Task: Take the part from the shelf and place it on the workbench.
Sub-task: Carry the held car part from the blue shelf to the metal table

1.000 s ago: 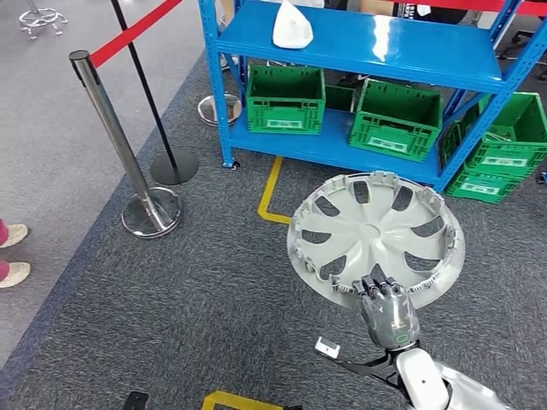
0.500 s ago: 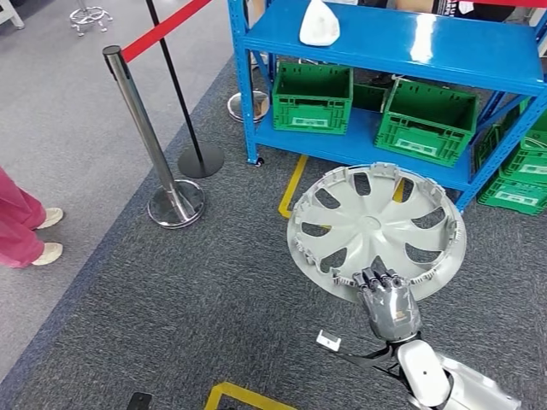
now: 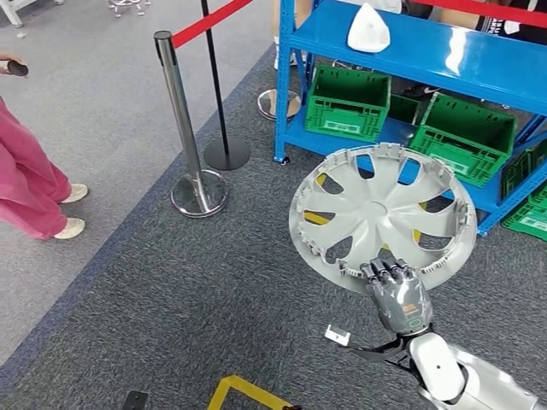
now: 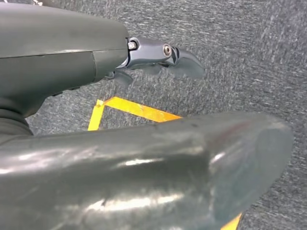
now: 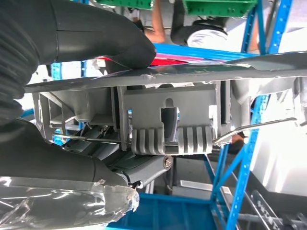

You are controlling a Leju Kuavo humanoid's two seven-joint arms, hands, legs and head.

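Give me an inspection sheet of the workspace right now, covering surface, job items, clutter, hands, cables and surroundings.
Surface: dark grey carpet with yellow floor tape.
Job's things: grey wheel cover, gripped at its near rim and carried above the floor in front of the blue shelf.
Clutter: white object on the upper shelf; green crates on the lower shelf.
Hands: right hand grips the wheel cover; left hand holds nothing and hangs above the carpet.
Cables: nothing seen.
Surroundings: chrome stanchion with red belt; a person in pink trousers stands nearby.
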